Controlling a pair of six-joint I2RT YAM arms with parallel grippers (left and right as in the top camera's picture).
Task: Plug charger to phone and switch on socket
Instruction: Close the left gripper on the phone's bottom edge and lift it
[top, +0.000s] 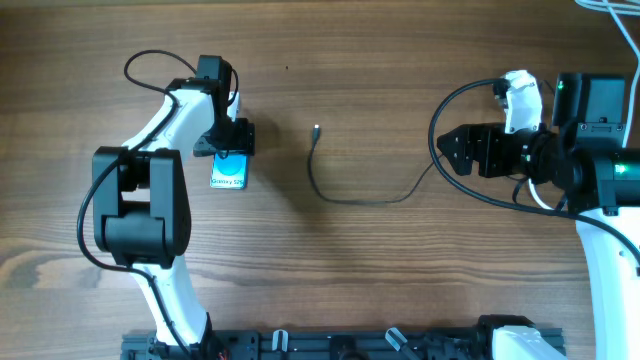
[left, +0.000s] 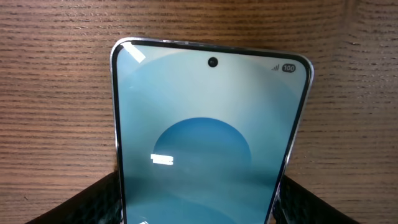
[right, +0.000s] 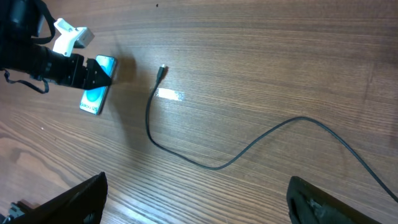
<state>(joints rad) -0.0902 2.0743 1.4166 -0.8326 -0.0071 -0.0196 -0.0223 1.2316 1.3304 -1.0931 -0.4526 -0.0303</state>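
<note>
Charger (top: 350, 200) lies slack at centre, unplugged. Phone (top: 229, 174) sits left of centre, teal screen lit, white label at its near end. Left gripper (top: 228, 151) clamps its middle, fingers (left: 78, 208) on both edges. Right gripper (top: 444, 150) is wide and empty. Next, in my judgement, it must seize the plug tip (top: 316, 130).

You are looking at a wooden table (top: 380, 270), its brown grain running side to side. A thin white cable (top: 608, 12) is crossing the far right corner in the overhead view. A black rail (top: 340, 345) is running along the near edge. A bright patch of glare (right: 169, 94) is shining on the wood.
</note>
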